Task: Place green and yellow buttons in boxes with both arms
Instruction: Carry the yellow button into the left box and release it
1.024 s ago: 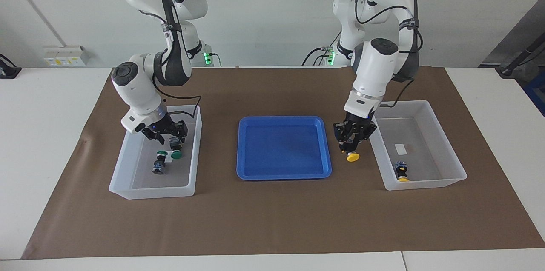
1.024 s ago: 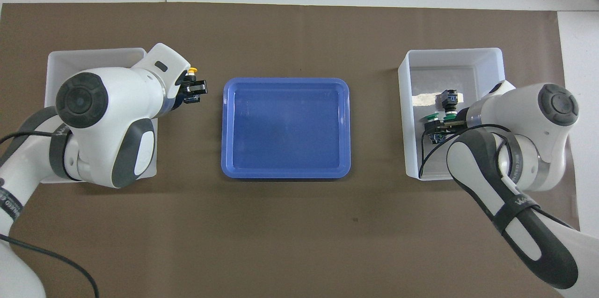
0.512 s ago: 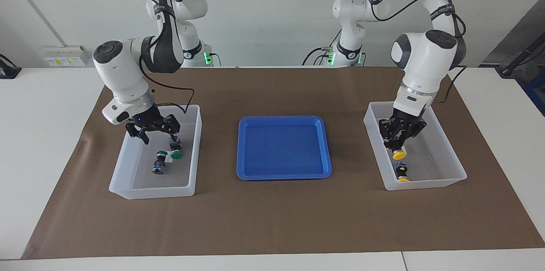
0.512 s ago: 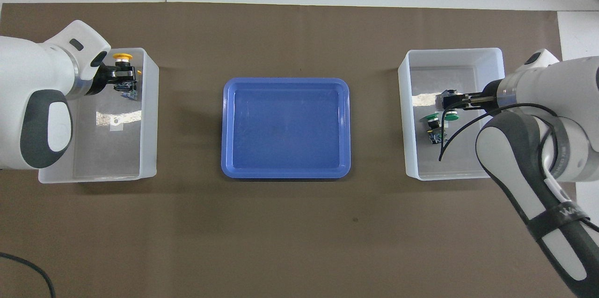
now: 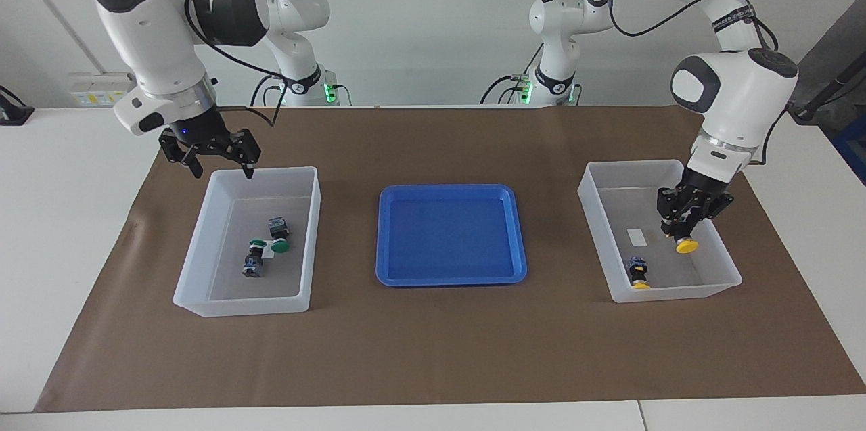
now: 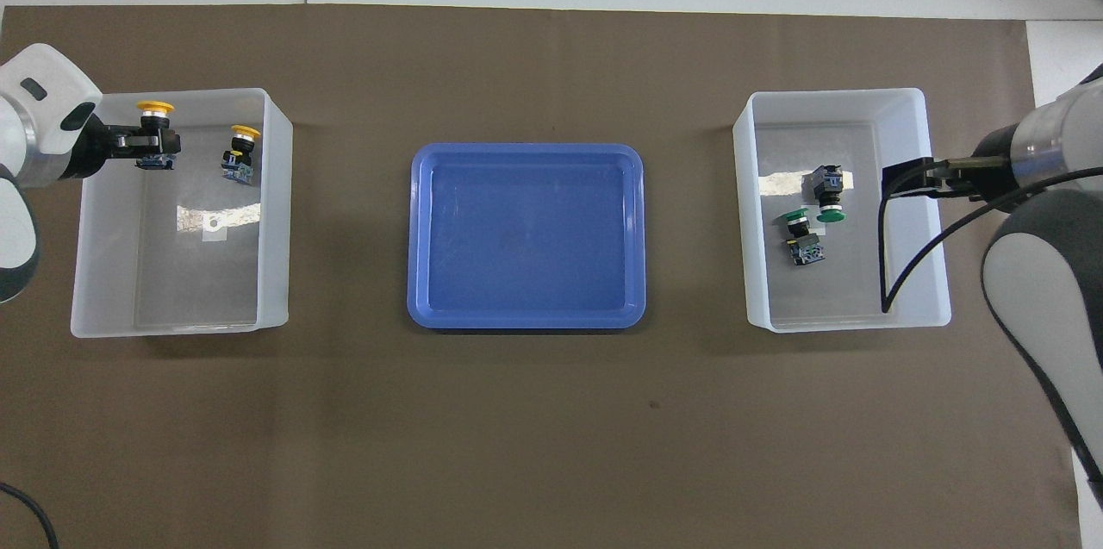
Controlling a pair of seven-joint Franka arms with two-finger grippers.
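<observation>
My left gripper [image 5: 682, 233] is shut on a yellow button [image 5: 686, 246] and holds it above the translucent box [image 5: 612, 168] at the left arm's end; the overhead view shows this gripper [image 6: 148, 140], button [image 6: 155, 108] and box [image 6: 276, 230]. A second yellow button [image 5: 637, 273] [image 6: 240, 152] lies in that box. My right gripper [image 5: 220, 164] [image 6: 900, 178] is open and empty, raised over the rim of the other box [image 5: 196, 262] [image 6: 750, 230]. Two green buttons [image 5: 277, 238] [image 5: 255, 258] lie in it, also seen from overhead [image 6: 827, 191] [image 6: 801, 239].
A shallow blue tray [image 5: 450, 235] [image 6: 526, 234] lies empty between the two boxes on the brown mat [image 5: 433, 350]. A small white sticker [image 5: 636, 236] is on the floor of the left arm's box.
My left gripper carried the yellow button from beside the tray over its box and on toward the table's end. My right gripper rose out of its box, away from the green buttons.
</observation>
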